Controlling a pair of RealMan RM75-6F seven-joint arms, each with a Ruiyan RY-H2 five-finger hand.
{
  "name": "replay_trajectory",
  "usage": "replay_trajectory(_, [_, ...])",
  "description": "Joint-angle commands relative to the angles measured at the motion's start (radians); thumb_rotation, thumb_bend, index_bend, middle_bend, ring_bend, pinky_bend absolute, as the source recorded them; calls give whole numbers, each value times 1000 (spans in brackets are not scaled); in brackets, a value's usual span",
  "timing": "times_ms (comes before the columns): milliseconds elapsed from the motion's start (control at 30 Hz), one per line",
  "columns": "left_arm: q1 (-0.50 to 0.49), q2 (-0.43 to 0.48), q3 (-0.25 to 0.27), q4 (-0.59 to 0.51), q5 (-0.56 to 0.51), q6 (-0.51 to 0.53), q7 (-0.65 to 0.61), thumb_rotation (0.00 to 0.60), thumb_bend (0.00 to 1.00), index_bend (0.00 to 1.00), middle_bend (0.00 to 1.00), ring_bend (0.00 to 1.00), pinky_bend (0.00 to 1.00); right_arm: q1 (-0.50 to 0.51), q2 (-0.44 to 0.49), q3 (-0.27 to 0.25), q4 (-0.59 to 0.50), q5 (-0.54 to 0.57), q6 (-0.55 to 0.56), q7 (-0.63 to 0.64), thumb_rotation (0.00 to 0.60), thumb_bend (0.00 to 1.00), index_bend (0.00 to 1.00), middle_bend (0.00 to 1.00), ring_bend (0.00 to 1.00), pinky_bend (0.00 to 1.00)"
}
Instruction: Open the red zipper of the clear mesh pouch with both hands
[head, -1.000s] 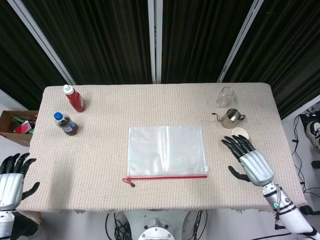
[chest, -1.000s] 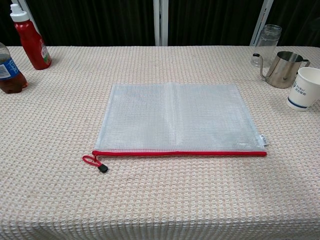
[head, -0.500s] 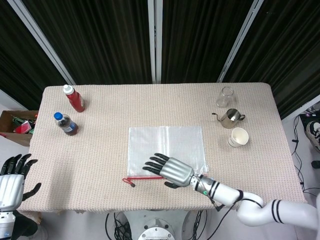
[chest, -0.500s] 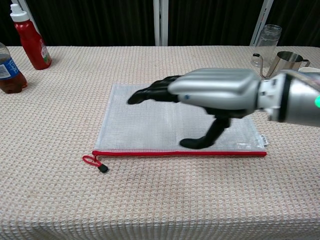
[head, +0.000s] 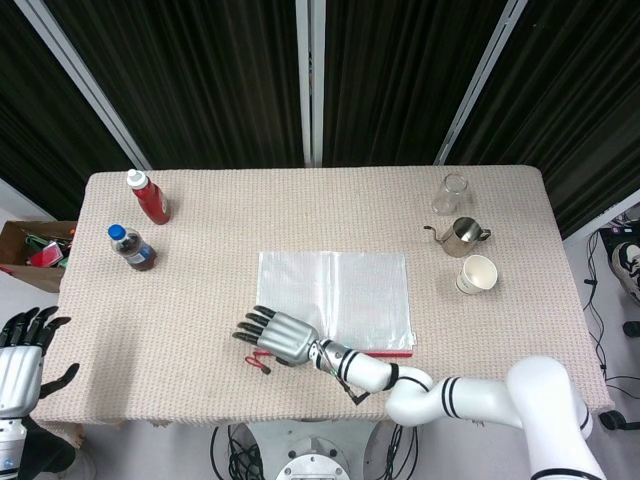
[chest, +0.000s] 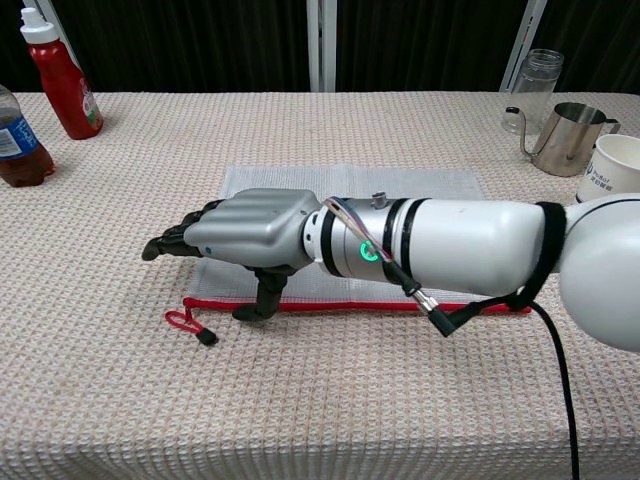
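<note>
Reaching across in the head view, my right hand (head: 272, 337) hangs over the mesh pouch (head: 340, 300) near-left corner, fingers spread, gripping nothing; left hand (head: 20, 355) open off-table left. Chest view: thumb tip meets the red zipper (chest: 400, 305); pull tab (chest: 190, 326) lies free, just left.

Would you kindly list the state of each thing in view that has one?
Red zipper: closed along the pouch's near edge.
Clear mesh pouch: flat on the table, unopened.
Zipper pull: lying loose on the cloth, not held.
Right robot hand: fingers spread over the pouch's corner, holding nothing.
Left robot hand: open, off the table's edge.
Ketchup bottle: upright, capped.
Paper cup: upright.
</note>
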Motion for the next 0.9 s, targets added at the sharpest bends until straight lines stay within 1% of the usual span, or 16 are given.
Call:
replay_trajectory(33, [-1,-6,-2,19,0,0,-20,600,163,256,144,104,135,28,-60,18,89,42,32,-44,600,271,13,52,0,0])
replay_trajectory(167, [-2,-14,-3,38,-1,-1,-36,600,163,256,144,104,135,50,-81,34,148,86,34,-64,600,272,13,52,0,0])
replay_trajectory(300, [0,-21,-2,51,1,2,-49,600,163,256,144,104,135,55,-69,35,123,88,48,-18,600,272,35,64,0,0])
replay_trajectory(400, [2,-26,-3,58,-4,1,-57,600,163,256,144,104,135,60,-50,26,85,67,54,45,600,273,123,94,0,0])
replay_trajectory(433, [2,-27,-4,60,-5,0,-58,600,163,256,143,104,135,62,-47,20,80,55,58,58,600,273,166,106,0,0])
replay_trajectory(533, [0,-29,-4,63,-6,-3,-61,600,163,256,144,104,135,74,-49,0,90,23,71,86,600,276,264,131,0,0])
replay_trajectory(633, [-1,-28,-3,63,-3,-4,-62,600,163,256,144,104,135,87,-63,-12,125,13,73,99,600,288,305,137,0,0])
replay_trajectory(900, [-3,-25,-5,63,-11,-13,-68,600,163,256,144,104,135,105,-105,-49,201,-29,112,140,600,303,355,152,0,0])
